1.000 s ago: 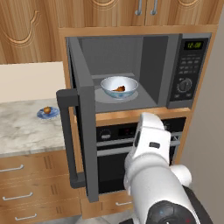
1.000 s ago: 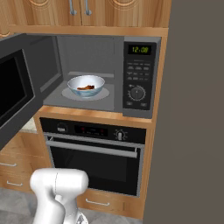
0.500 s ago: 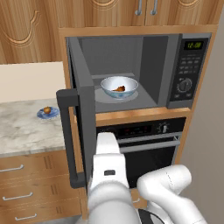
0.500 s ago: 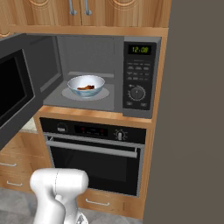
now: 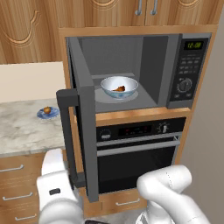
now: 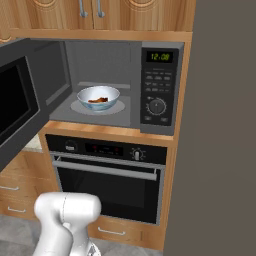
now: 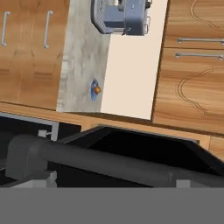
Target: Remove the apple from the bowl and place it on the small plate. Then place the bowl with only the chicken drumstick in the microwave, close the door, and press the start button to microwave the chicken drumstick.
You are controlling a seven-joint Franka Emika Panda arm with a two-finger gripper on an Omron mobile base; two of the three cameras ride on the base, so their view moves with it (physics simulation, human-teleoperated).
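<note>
The microwave [image 5: 188, 70] stands open with the white bowl [image 5: 119, 87] inside, and the brown chicken drumstick [image 5: 120, 89] lies in the bowl. The apple [image 5: 46, 110] rests on the small plate [image 5: 47, 113] on the marble counter to the left. The door [image 5: 85, 131] swings out leftwards, its thick bar handle [image 5: 65, 131] facing the room. My white forearm [image 5: 54, 183] rises just left of that handle's lower end. In the hand view my gripper [image 7: 113, 181] is open, its tips spread wide, and the handle [image 7: 109, 162] runs across right in front of them.
The oven [image 5: 135, 148] with its horizontal bar handle sits under the microwave. A grey countertop appliance [image 7: 122, 15] stands on the counter [image 5: 26, 131] beyond the plate. Wooden drawers [image 5: 13, 188] lie below the counter, and a grey wall [image 6: 225, 150] closes the right side.
My arm has swung left from in front of the oven to the left of the open door's handle. Bowl, apple and door have stayed put.
</note>
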